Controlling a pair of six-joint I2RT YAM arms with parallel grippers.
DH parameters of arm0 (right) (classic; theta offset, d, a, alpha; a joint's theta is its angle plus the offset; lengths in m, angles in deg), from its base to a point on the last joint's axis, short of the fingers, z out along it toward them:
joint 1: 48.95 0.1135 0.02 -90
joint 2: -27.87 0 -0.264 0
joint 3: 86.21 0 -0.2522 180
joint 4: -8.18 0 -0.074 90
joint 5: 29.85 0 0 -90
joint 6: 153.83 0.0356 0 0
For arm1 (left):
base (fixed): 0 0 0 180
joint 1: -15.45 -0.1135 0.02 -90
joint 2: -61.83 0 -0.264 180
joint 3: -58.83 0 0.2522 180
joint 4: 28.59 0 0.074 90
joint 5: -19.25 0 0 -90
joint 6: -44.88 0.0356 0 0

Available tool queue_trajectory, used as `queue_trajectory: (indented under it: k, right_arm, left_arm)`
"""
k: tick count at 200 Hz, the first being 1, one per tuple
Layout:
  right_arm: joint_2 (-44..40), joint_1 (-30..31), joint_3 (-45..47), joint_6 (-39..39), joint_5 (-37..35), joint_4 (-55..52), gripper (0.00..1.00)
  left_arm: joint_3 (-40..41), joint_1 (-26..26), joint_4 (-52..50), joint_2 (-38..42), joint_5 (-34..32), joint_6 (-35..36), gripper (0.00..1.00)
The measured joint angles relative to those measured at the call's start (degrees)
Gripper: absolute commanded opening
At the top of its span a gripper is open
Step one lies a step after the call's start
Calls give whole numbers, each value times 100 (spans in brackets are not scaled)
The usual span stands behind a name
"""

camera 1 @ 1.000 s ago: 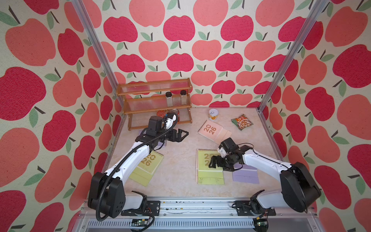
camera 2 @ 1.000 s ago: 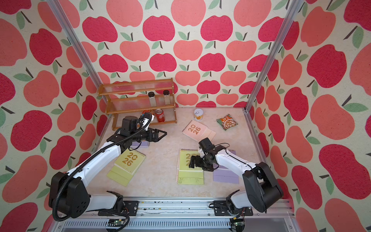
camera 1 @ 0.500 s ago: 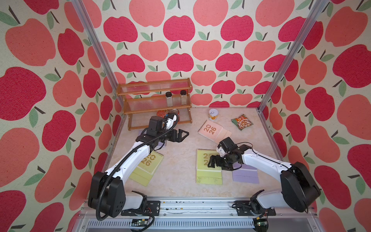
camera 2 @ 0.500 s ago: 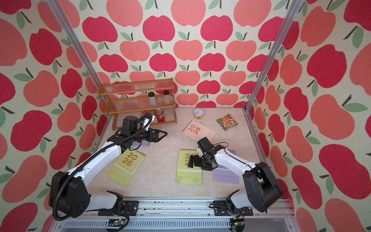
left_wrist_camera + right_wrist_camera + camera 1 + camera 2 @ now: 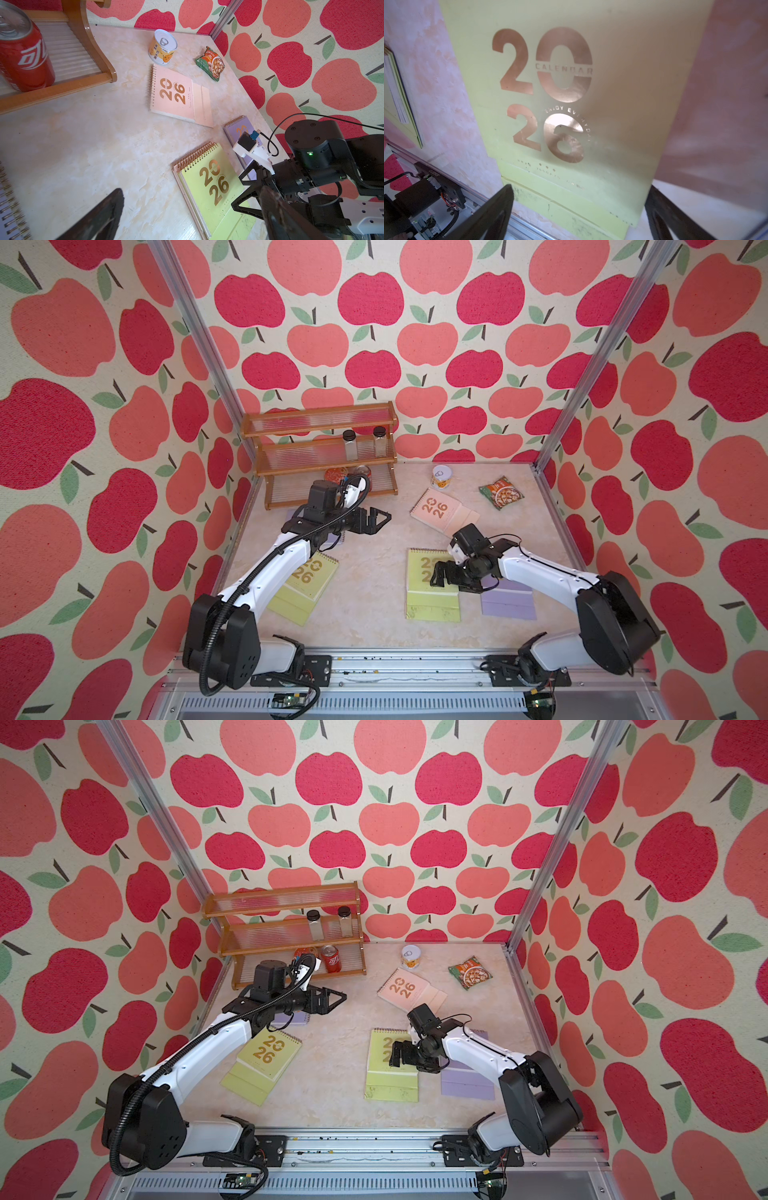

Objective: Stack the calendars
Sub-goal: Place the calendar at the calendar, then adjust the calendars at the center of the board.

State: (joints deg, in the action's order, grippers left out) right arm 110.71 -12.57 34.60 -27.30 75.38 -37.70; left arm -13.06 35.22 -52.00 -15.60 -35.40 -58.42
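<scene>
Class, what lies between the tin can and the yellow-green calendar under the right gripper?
A pale pink calendar lies between the tin can and that yellow-green calendar, seen in both top views.

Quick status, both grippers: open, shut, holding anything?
Left gripper: open, holding nothing.
Right gripper: open, low over the yellow-green spiral-bound calendar, holding nothing.

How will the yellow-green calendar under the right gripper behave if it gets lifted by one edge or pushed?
The calendar lies flat, so a push should slide it, not tip or roll it. It looks thick along its edge, so probably fairly stiff. The base flap beyond the pages seems creased and may hinge down when lifted.
</scene>
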Motion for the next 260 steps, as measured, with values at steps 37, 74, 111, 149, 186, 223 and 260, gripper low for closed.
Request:
queue_trajectory:
  k: [37, 74, 111, 149, 186, 223, 260]
  right_arm:
    - [227, 0, 0, 0, -17, 118, 99]
    - [363, 0, -92, -2, -15, 186, 99]
    - [459, 0, -179, -2, -15, 201, 99]
    - [542, 0, -258, -2, -15, 203, 99]
    - [632, 37, -348, -2, -17, 208, 99]
    - [730, 153, -439, 0, -15, 293, 99]
    - [839, 229, -544, 22, -13, 374, 99]
  left_arm:
    - [0, 0, -2, 0, -2, 0, 100]
    - [0, 0, -2, 0, -2, 2, 99]
    - [0, 0, -20, 0, -2, 70, 100]
    - [0, 0, -46, 0, -4, 87, 100]
    - [0, 0, -46, 2, -4, 87, 99]
    - [0, 0, -46, 2, -4, 90, 99]
    - [0, 0, -48, 7, -4, 107, 100]
